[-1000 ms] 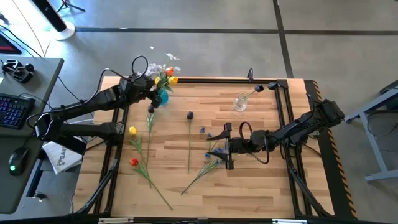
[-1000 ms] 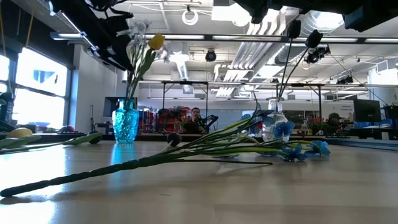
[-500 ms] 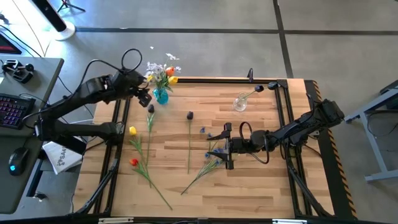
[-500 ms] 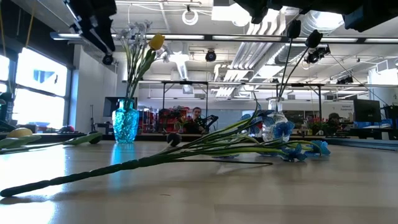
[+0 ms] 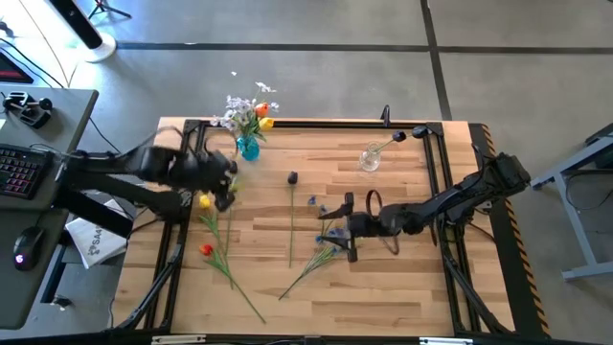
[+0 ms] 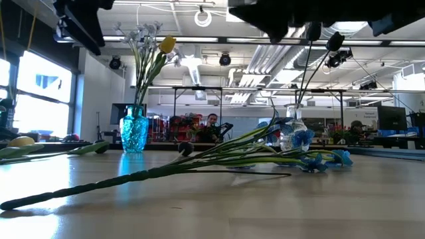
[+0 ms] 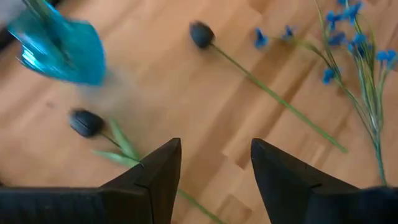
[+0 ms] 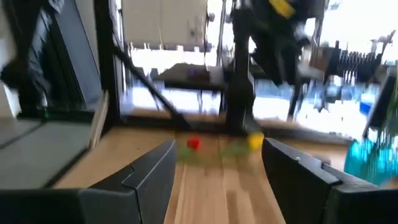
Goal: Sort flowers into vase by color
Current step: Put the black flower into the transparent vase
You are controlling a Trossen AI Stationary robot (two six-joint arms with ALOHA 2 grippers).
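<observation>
Flowers (image 5: 292, 218), thin green plastic-looking stems with small heads, lie scattered over the middle of the pale slatted-wood bench (image 5: 402, 292); others stand in a faceted blue glass vase (image 5: 248, 148) at its far left edge, near a clear glass vase (image 5: 369, 158). The left gripper (image 5: 223, 188) hangs spread and empty over the loose stems near the left edge, the right gripper (image 5: 342, 229) spread beside the blue sprays (image 5: 324, 251). No writing is readable.

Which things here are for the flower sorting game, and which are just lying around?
For the job:
blue vase with flowers in it
clear vase
yellow flower
red flower
blue flowers
dark flowers

Just lying about:
keyboard
mouse
</observation>
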